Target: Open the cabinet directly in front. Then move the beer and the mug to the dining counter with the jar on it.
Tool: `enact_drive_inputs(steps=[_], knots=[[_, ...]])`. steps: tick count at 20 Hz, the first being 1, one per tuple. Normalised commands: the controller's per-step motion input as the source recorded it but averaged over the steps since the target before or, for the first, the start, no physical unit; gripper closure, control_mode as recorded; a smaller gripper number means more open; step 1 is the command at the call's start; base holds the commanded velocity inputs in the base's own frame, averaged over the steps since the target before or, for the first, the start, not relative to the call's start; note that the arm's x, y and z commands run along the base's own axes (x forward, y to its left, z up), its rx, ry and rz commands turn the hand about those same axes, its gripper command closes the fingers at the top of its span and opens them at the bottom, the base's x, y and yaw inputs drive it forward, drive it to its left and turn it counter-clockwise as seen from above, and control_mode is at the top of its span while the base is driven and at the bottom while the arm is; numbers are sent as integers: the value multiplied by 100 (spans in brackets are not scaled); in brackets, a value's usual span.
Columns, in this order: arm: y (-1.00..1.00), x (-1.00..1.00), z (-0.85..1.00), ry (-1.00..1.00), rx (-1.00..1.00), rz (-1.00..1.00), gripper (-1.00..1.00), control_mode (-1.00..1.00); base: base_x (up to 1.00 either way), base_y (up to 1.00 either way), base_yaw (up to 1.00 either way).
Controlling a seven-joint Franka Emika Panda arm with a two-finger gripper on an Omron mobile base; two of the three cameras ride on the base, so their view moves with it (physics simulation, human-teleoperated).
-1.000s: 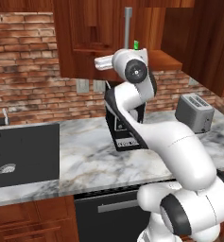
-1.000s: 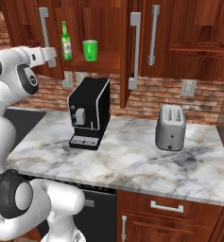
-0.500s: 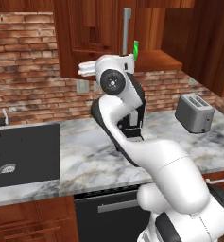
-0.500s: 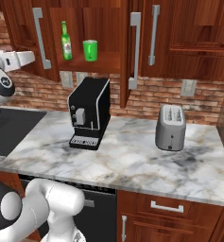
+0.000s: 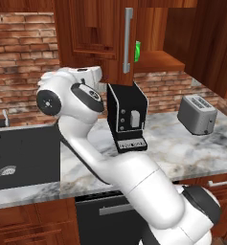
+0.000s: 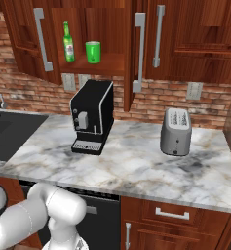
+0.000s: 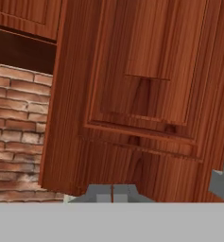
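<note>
Cabinet [image 6: 95, 29] stands open, doors swung out. Inside, on its shelf, green beer [image 6: 68, 42] stands upright left of green mug [image 6: 92, 52].

The cabinet [image 6: 180, 44] is dark red-brown wood with grey bar handles [image 6: 139, 51]. Inside it, the beer [image 6: 68, 42] is a green bottle with a red and white label, and the mug [image 6: 92, 52] is bright shiny green. The wall [image 6: 204, 100] is red-brown brick with pale lines between the bricks. The counter [image 6: 136, 166] is white marble with grey and brownish veins. The coffee machine [image 6: 91, 116] is black, the toaster [image 6: 176, 131] is silver-grey, and the sink [image 5: 19, 155] is black. The arm [image 5: 129, 177] is white with dark joints.
</note>
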Motion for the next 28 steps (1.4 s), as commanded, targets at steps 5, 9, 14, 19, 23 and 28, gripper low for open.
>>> enact_drive_inputs(steps=[5, 9, 14, 19, 23, 28], knots=[[35, -4, 0, 0, -5, -3, -100, -100, 0, 0, 0], [-60, -45, 13, -4, 6, 0, -100, -100, 0, 0, 0], [-100, -88, 35, -1, 15, -2, -100, -100, 0, 0, 0], [-100, -75, 16, 0, 15, -3, -100, -100, 0, 0, 0], [-100, -38, 0, 0, 15, 0, -100, -100, 0, 0, 0], [-100, -4, 0, 0, 12, 0, -100, -100, 0, 0, 0]])
